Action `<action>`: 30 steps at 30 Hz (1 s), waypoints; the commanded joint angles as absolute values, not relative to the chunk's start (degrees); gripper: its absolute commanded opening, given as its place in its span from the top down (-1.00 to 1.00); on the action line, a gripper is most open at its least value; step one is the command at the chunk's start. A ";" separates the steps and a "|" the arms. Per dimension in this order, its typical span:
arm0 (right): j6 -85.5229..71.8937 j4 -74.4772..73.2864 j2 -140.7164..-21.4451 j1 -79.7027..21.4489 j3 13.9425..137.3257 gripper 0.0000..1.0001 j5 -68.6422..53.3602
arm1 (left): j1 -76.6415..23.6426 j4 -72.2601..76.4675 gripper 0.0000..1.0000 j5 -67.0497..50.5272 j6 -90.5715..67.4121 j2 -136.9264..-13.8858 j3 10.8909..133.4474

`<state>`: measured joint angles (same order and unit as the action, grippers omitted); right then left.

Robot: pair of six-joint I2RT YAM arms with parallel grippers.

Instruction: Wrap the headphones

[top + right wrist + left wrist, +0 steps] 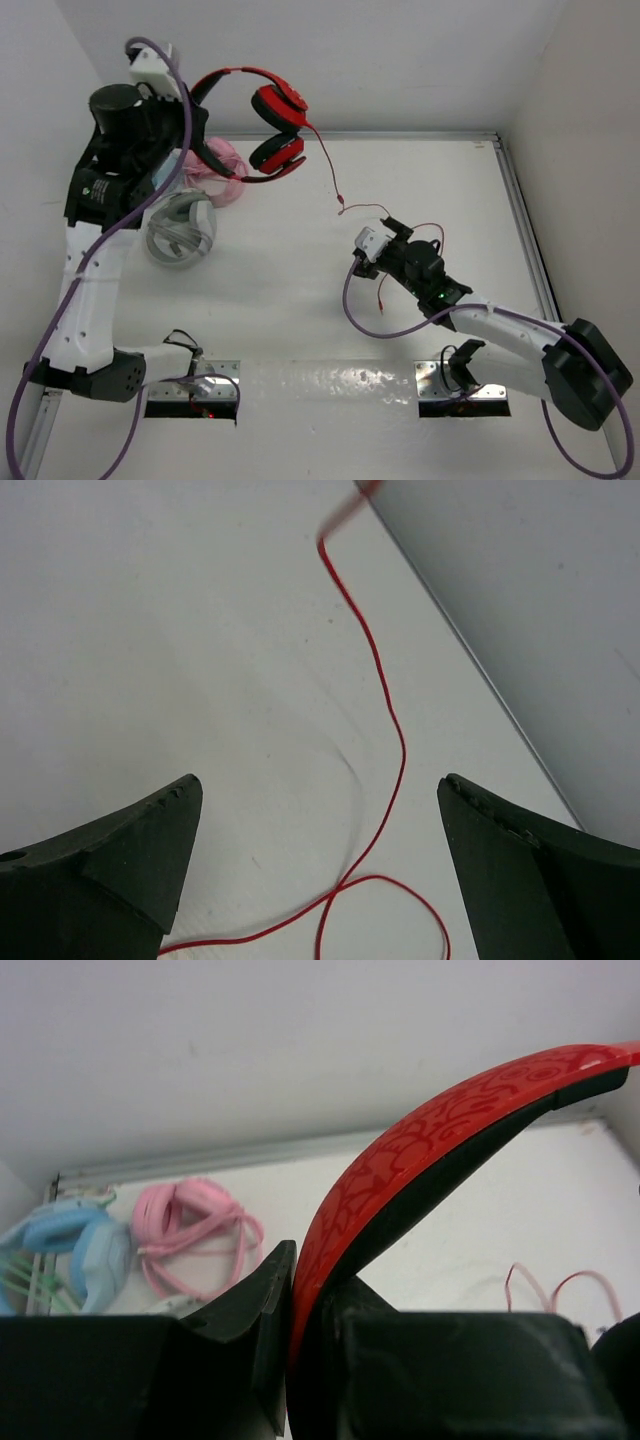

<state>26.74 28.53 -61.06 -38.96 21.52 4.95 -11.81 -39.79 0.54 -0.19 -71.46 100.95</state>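
Note:
The red headphones (280,108) hang in the air at the back left, ear cups out to the right. My left gripper (196,90) is raised and shut on their headband; in the left wrist view the gripper (291,1295) pinches the red patterned headband (420,1140) between its jaws. The thin red cable (330,170) drops from the cups to the table and curls towards my right gripper (366,246). That gripper is open and low over the table. In the right wrist view the right gripper (320,805) has the cable (397,730) lying between its spread fingers, looping near the bottom, untouched.
A pink pair of headphones (222,160) lies at the back left, seen also in the left wrist view (190,1230). A grey pair (180,232) lies just in front of it. A light blue pair (85,1255) shows beside the pink one. Walls and a metal rail (525,220) bound the table.

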 commanded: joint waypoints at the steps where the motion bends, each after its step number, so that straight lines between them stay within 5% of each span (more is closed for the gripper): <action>1: 30.94 37.96 -62.92 -38.33 19.25 -0.98 7.63 | -11.34 -40.51 1.00 -1.67 -6.15 -70.83 108.35; 7: 16.97 33.64 -64.86 -35.51 22.07 -0.98 16.17 | -11.25 -42.97 1.00 -0.97 -6.50 -71.80 119.44; 12: 18.63 48.85 -69.59 -35.68 17.92 -0.98 5.65 | -11.34 -44.03 1.00 -3.42 -7.12 -72.33 121.11; 16: 18.90 40.45 -72.25 -37.18 23.46 -0.78 -7.28 | -11.25 -43.95 1.00 -3.61 -7.65 -72.25 120.76; 23: 17.75 40.90 -57.95 -37.18 13.11 -0.78 -2.10 | -11.34 -41.58 1.00 -0.71 -6.85 -72.24 114.53; 27: 16.02 33.75 -57.12 -37.44 14.24 -0.78 -7.80 | -11.25 -41.40 1.00 -0.62 -8.17 -73.47 114.17; 30: 9.78 46.19 -62.73 -37.35 13.71 -0.77 -8.52 | -11.34 -41.40 1.00 -1.49 -9.31 -73.83 114.08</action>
